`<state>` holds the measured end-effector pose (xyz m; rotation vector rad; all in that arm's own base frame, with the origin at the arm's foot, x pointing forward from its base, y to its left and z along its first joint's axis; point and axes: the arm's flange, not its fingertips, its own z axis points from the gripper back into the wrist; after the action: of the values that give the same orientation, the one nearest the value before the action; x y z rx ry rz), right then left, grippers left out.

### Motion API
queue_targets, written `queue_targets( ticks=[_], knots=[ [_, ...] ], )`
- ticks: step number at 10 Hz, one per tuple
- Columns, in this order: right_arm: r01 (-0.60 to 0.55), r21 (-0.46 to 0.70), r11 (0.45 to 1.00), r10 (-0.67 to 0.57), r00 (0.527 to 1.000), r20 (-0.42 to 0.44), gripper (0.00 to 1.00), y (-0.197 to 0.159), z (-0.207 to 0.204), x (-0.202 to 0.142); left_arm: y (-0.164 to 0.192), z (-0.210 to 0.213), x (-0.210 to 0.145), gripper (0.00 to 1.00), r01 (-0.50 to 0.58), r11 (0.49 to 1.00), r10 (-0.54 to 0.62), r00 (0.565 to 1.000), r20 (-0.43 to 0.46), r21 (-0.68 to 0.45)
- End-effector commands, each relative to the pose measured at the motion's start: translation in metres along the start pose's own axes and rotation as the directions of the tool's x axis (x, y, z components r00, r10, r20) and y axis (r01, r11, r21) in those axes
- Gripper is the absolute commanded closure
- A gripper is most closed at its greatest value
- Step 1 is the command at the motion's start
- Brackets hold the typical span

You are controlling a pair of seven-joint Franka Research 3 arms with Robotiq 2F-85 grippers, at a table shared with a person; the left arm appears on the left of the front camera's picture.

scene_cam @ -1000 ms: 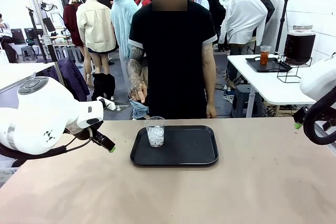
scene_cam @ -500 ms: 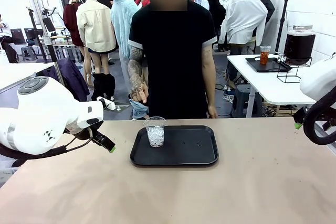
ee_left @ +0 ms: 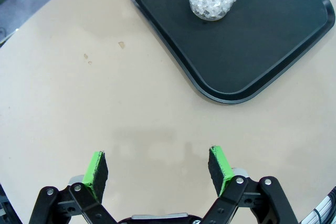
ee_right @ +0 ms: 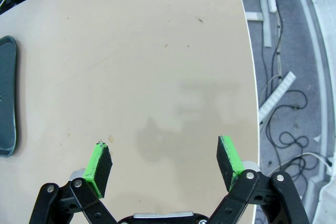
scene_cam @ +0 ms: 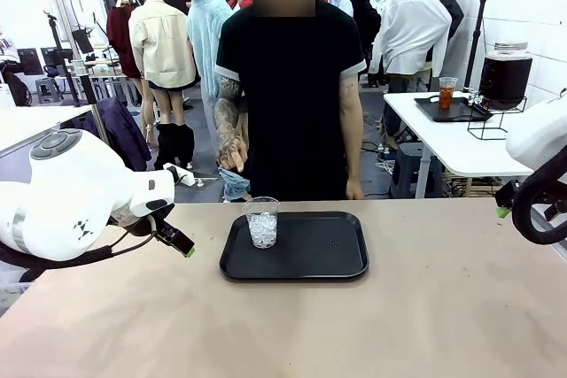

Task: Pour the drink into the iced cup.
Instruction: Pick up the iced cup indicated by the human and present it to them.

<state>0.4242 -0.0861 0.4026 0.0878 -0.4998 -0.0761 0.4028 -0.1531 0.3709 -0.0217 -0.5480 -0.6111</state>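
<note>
Front view: I note the iced cup upright at the left end of the black tray. The drink stands on a white side table well beyond. Left gripper and right gripper hang spread and empty over bare tabletop.

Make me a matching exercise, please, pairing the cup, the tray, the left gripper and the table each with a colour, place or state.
Things:
1. cup
2. tray
3. left gripper
4. table

Descriptions:
A. black, lying flat
B. open, holding nothing
C. clear, standing upright on the tray
D. beige, bearing the tray

Pairs: 1-C, 2-A, 3-B, 4-D
</note>
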Motion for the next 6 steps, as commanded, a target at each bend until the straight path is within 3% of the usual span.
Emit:
queue_targets(
  ticks=[1, 3, 5, 6],
  knots=[
    [-0.003, -0.010, 1.000, 0.003, 1.000, 0.003, 0.00, -0.001, -0.001, 0.001, 0.014, 0.004, 0.010, 0.00, 0.107, 0.993, -0.105, 0.994, 0.034, -0.056],
    [-0.003, -0.010, 1.000, 0.003, 1.000, 0.003, 0.00, -0.001, -0.001, 0.001, 0.057, 0.002, 0.032, 0.00, 0.298, 0.935, -0.295, 0.955, 0.043, -0.191],
    [-0.003, -0.010, 1.000, 0.003, 1.000, 0.003, 0.00, -0.001, -0.001, 0.001, 0.101, -0.011, 0.049, 0.00, 0.388, 0.898, -0.393, 0.919, 0.016, -0.206],
    [-0.003, -0.010, 1.000, 0.003, 1.000, 0.003, 0.00, -0.001, -0.001, 0.001, 0.120, -0.020, 0.058, 0.00, 0.454, 0.846, -0.467, 0.884, 0.023, -0.280]
  ],
)
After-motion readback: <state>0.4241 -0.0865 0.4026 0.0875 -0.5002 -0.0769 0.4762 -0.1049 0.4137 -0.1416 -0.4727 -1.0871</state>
